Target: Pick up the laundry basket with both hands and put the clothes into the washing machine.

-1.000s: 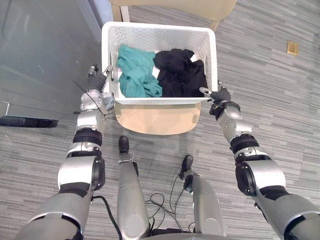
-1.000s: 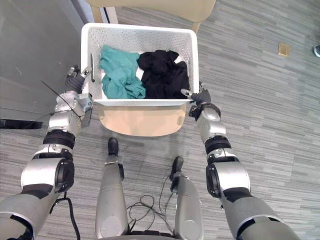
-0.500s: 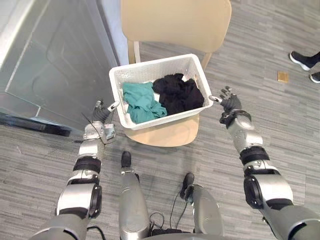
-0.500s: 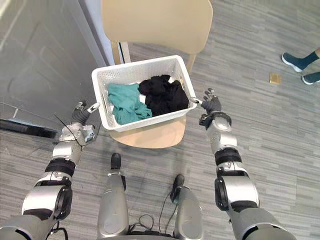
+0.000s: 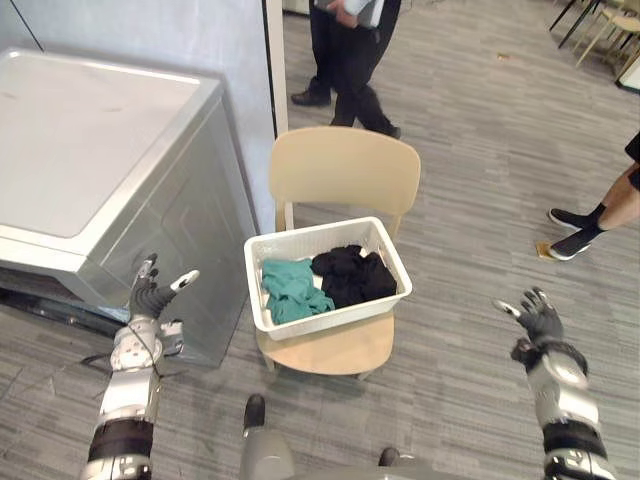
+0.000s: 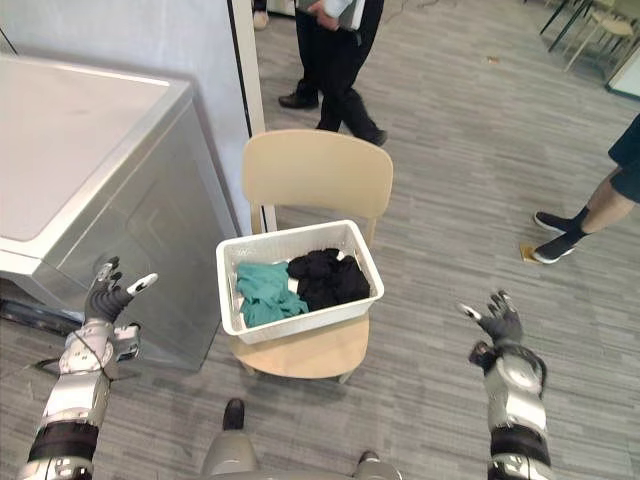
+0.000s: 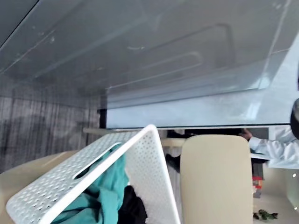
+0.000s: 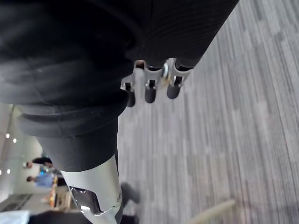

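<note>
A white perforated laundry basket point(image 5: 330, 314) rests on the seat of a beige chair point(image 5: 345, 172). Inside it lie a teal garment point(image 5: 293, 290) and black clothes point(image 5: 350, 276). My left hand point(image 5: 150, 296) is spread open in front of the silver washing machine point(image 5: 110, 210), well left of the basket. Far to the right of the chair, my right hand point(image 5: 538, 316) is open with straight fingers above the floor. Neither hand touches the basket. The left wrist view looks at the basket's wall point(image 7: 93, 172) with its handle slot, the teal garment point(image 7: 105, 196) and the chair back point(image 7: 216, 179).
The washing machine point(image 6: 90, 190) stands to the left against a pale wall, its top closed. A person in dark trousers point(image 5: 352, 55) stands behind the chair. Another person's legs and shoes point(image 5: 590, 215) show at the right. Grey striped carpet point(image 5: 470, 330) surrounds the chair.
The camera has risen and pulled back, so the basket looks smaller. Both hands have left the basket's handles and moved outward, fingers spread. The basket stays on the chair.
</note>
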`<state>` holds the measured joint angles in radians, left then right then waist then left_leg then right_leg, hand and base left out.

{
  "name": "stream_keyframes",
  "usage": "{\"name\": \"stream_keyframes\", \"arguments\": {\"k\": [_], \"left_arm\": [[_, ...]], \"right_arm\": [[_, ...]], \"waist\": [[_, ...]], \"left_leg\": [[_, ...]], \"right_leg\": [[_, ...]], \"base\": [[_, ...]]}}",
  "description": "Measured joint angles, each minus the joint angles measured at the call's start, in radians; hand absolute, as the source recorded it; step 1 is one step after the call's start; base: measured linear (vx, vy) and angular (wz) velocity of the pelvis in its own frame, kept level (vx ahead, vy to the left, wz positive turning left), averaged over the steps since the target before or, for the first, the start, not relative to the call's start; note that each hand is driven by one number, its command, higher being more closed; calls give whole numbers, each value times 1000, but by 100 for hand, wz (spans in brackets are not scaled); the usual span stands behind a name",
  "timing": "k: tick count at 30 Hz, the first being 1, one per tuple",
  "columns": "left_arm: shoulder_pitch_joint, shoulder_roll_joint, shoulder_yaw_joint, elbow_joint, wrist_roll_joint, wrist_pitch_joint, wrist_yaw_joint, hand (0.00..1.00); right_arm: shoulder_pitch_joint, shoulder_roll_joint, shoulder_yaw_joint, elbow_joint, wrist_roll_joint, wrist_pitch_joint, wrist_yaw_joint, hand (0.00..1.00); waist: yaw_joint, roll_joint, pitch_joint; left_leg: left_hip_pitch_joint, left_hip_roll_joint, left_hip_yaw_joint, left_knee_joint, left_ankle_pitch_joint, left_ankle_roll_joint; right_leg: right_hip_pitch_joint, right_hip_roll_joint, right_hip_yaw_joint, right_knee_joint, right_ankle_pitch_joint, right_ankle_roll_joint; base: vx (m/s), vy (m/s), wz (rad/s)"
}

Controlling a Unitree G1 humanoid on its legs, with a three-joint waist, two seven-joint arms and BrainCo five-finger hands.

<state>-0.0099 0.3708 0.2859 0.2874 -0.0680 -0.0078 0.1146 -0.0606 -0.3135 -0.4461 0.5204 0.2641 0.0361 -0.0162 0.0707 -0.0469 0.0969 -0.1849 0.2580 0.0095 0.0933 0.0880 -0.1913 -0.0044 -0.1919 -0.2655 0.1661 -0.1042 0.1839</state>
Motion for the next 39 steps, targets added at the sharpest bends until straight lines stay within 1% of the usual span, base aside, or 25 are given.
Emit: {"name": "stream_keyframes", "arguments": {"k": [2, 6, 8, 11, 15, 16, 17, 18, 19, 22, 24, 25, 26, 27, 28, 29, 30, 31, 32, 33, 34, 35, 36, 37, 39], "left_arm": [[90, -90, 53, -21, 25, -3, 4, 0], [199, -229, 71, 62, 40, -3, 18, 0], [253, -299, 71, 192, 30, -2, 16, 0], [269, -350, 102, 413, -4, 2, 9, 0], [277, -369, 201, 733, -42, 22, -3, 0], [278, -370, 213, 755, -44, 28, -3, 0], [279, -369, 240, 776, -50, 37, -4, 0], [284, -370, 259, 783, -54, 44, -7, 0], [263, -355, 266, 783, -27, 46, -45, 0], [249, -358, 261, 783, -24, 45, -49, 0], [237, -353, 236, 781, -23, 41, -49, 0], [217, -345, 228, 770, -50, 32, -48, 0], [199, -346, 229, 744, -96, 20, -47, 0], [195, -348, 229, 733, -108, 18, -46, 0], [189, -350, 224, 734, -121, 20, -43, 0], [189, -351, 201, 739, -122, 23, -38, 0], [186, -352, 175, 743, -124, 23, -34, 0], [194, -362, 176, 744, -125, 25, -33, 0], [208, -380, 181, 746, -127, 33, -27, 0], [218, -385, 188, 746, -134, 36, -22, 0], [230, -381, 188, 749, -134, 35, -20, 0], [229, -379, 188, 756, -134, 35, -20, 0], [219, -377, 189, 779, -132, 35, -22, 0], [212, -372, 189, 790, -130, 40, -25, 0], [197, -371, 188, 786, -117, 40, -27, 0]], "right_arm": [[74, 59, -78, 0, 0, -13, -2, 0], [173, 144, -113, 14, 0, -18, -5, 0], [228, 206, -114, 68, 0, -18, -8, 0], [249, 263, -119, 218, 1, -17, -7, 0], [242, 311, -160, 531, 35, -16, -2, 0], [243, 314, -171, 564, 43, -15, -1, 0], [244, 321, -207, 617, 48, -10, 2, 0], [247, 321, -248, 652, 49, -6, 2, 0], [262, 313, -261, 671, -49, 16, 24, 0], [251, 307, -247, 672, -64, 16, 24, 0], [239, 296, -169, 672, -66, 13, 22, 0], [217, 273, -78, 678, -76, 13, 20, 0], [185, 237, 7, 679, -103, 10, 21, 0], [162, 224, 40, 678, -113, 11, 20, 0], [134, 215, 69, 678, -119, 9, 18, 0], [101, 201, 97, 668, -119, 2, 16, 0], [86, 195, 112, 668, -119, -3, 16, 0], [63, 188, 111, 670, -118, -7, 16, 0], [39, 184, 110, 670, -118, -13, 16, 0], [14, 185, 108, 673, -117, -27, 16, 0], [-4, 196, 105, 672, -115, -28, 16, 0], [-8, 204, 98, 671, -114, -28, 15, 0], [-9, 218, 66, 671, -108, -26, 14, 0], [-4, 226, 27, 670, -108, -26, 11, 0], [8, 232, -17, 671, -107, -18, 2, 0]], "waist": [[0, 5, -33], [-2, 30, -49], [-2, 42, -56], [-3, 46, -62], [-2, 46, -71], [-2, 38, -75], [-2, 52, -78], [-2, 41, -80], [-8, 42, -91], [-9, 40, -93], [-8, 33, -85], [-12, 41, -71], [-14, 60, -52], [-5, 65, -36], [4, 78, -15], [1, 86, -2], [2, 59, 6], [12, 56, 13], [24, 55, 22], [30, 59, 29], [33, 58, 30], [33, 58, 31], [25, 57, 31], [17, 63, 35], [-1, 64, 34]], "left_leg": [[41, 0, 12, -27, 0, 0], [89, 0, 21, -51, 0, 0], [114, 0, 22, -61, 0, -1], [152, 0, 26, -77, 0, -1], [223, 0, 51, -117, 0, -4], [232, -1, 52, -131, 0, -9], [246, -4, 51, -150, 1, -11], [264, -9, 48, -167, 1, -11], [271, -23, 22, -163, 1, -11], [277, -33, 10, -162, 1, -11], [208, -31, -44, -104, -7, -11], [114, -24, -120, -14, -13, -23], [15, -11, -209, 51, -9, -33], [-8, -2, -235, 47, 7, -37], [-36, 3, -266, 29, 49, -13], [-72, -16, -285, -33, 180, 54], [-84, -53, -262, -128, 348, 109], [-98, -80, -236, -76, 319, 102], [-133, -123, -196, 84, 183, 113], [-168, -158, -171, 300, 8, 121], [-163, -166, -147, 455, -110, 124], [-150, -160, -127, 514, -155, 127], [-104, -123, -62, 593, -205, 136], [-41, -68, 1, 603, -218, 142], [66, -10, 80, 463, -216, 122]], "right_leg": [[34, 3, 1, -24, 0, 0], [60, 3, 3, -35, 0, 0], [83, 3, 2, -43, 0, 0], [112, 3, 3, -49, 0, 0], [148, 2, 24, -55, -4, -1], [148, 2, 27, -55, -7, -7], [147, 2, 34, -55, -9, -8], [147, 1, 47, -54, -9, -8], [153, -10, 44, -31, -20, -5], [153, -22, 37, 3, -42, -2], [119, -21, 18, 75, -90, -12], [79, -12, -19, 141, -114, -38], [38, 24, -75, 189, -139, -64], [21, 32, -99, 216, -158, -63], [-3, 42, -132, 259, -187, -80], [-14, 42, -186, 275, -207, -103], [-17, 6, -257, 260, -198, -129], [-20, -13, -285, 255, -190, -142], [-22, -28, -317, 235, -172, -157], [-23, -30, -355, 189, -139, -170], [-23, -21, -387, 144, -104, -181], [-18, -17, -407, 126, -87, -183], [-10, -15, -448, 110, -65, -179], [2, -18, -496, 107, -60, -173], [7, -29, -553, 112, -54, -164]], "base": [[82, -19, -3], [36, -18, -7], [0, 0, 0], [0, 0, 0], [-36, 1, -12], [-46, 5, -15], [-33, 5, -20], [-62, 9, -11], [-51, 0, 3], [-17, -16, 17], [-34, -65, 54], [-72, -117, 129], [-80, -120, 132], [-149, -145, 120], [-210, -168, 131], [-264, -183, 184], [-220, -122, 172], [-192, -100, 116], [-194, -118, 75], [-240, -135, 75], [-200, -91, 64], [-170, -40, 66], [-102, -23, 93], [-87, -13, 107], [-72, 55, 127]]}}
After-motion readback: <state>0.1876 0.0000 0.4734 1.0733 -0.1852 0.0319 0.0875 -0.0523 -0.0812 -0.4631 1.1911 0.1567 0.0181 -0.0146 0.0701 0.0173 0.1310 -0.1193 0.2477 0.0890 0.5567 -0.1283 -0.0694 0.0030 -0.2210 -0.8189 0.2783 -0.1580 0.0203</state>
